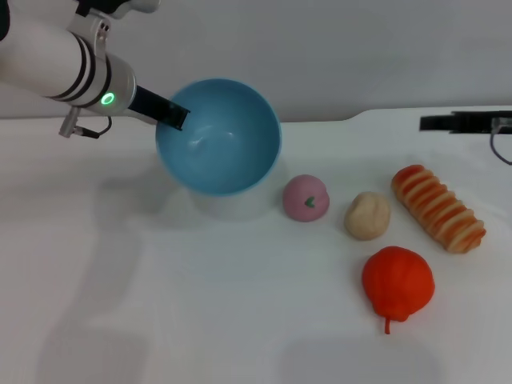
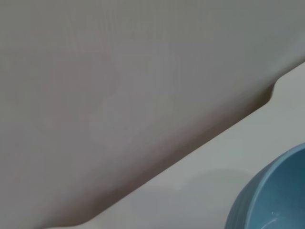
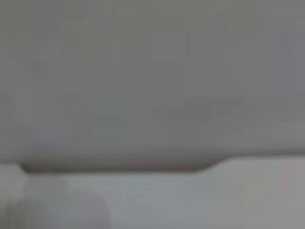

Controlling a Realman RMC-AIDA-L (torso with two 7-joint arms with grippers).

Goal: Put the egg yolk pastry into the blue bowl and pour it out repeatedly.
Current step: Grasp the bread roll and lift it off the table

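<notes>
Left gripper (image 1: 174,116) clamps the rim of the tilted, empty bowl (image 1: 220,140), raised off the bench (image 1: 160,304) near its far edge. The pastry (image 1: 367,215) lies toward the right edge, between pink dome (image 1: 306,198) and roll (image 1: 437,207). Right gripper (image 1: 432,122) sits at the far right edge; its finger state cannot be told.

My left arm (image 1: 56,68): white cylindrical shell, black rings, green lit LED ring beside them. Black pincer (image 1: 164,112) follows past that LED. Thin dark cable loops below the rings. My right pincer (image 1: 464,122): flat black bar.
</notes>
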